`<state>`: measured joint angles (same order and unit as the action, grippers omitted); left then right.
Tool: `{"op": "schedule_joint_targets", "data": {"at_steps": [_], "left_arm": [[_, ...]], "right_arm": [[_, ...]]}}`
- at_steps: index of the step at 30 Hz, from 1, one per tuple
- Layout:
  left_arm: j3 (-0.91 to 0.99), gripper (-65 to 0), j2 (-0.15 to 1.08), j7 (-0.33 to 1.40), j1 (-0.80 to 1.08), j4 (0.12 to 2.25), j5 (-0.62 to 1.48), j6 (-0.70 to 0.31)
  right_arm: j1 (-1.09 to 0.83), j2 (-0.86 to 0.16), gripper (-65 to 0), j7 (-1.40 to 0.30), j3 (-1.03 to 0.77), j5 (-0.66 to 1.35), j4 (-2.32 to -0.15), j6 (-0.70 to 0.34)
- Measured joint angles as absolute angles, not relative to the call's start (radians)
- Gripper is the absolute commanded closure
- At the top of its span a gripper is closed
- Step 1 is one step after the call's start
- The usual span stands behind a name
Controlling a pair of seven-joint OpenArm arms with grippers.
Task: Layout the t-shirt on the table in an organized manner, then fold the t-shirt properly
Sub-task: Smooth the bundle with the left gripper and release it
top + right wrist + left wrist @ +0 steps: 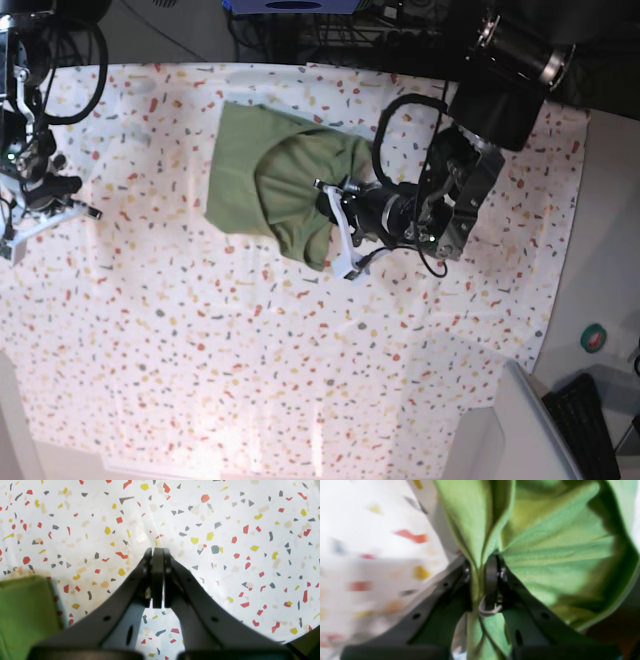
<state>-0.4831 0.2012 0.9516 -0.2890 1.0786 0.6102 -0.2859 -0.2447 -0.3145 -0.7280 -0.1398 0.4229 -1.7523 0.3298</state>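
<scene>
The olive-green t-shirt (265,185) lies bunched and partly doubled over at the far middle of the speckled table (200,350). My left gripper (481,565) is shut on a fold of the t-shirt (545,555), and cloth is pinched between its fingers and drapes away above them. In the base view the left gripper (335,218) sits at the shirt's right edge. Over bare table (225,542), my right gripper (157,552) is shut with nothing in it. A corner of the t-shirt (25,615) shows at its lower left. The right arm (35,170) stands at the table's left edge.
Black cables and equipment (330,25) run along the far edge. A plain grey-white surface (520,430) sits at the near right corner. Beyond it are a green roll (595,338) and a dark keyboard (590,420), both off the table.
</scene>
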Motion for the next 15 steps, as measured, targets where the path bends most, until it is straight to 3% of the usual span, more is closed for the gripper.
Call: {"op": "schedule_joint_targets", "data": {"at_steps": [5,9,15], "left_arm": [[-0.966,0.0,0.304,0.903,-0.521,1.113,0.587,-0.278],[-1.294,0.0,0.261,0.802,-0.658,1.125,0.595,-0.287],[-1.352,0.0,0.150,0.767,-0.690,1.120,0.593,-0.293]], "right_arm": [[-0.250,-0.313,0.0,-0.728,-0.140,0.426,-1.752,0.329],[-0.253,-0.313,0.0,-0.727,-0.140,0.430,-1.752,0.328],[-0.283,-0.288,0.0,-0.734,-0.139,0.432,-1.752,0.328]]}}
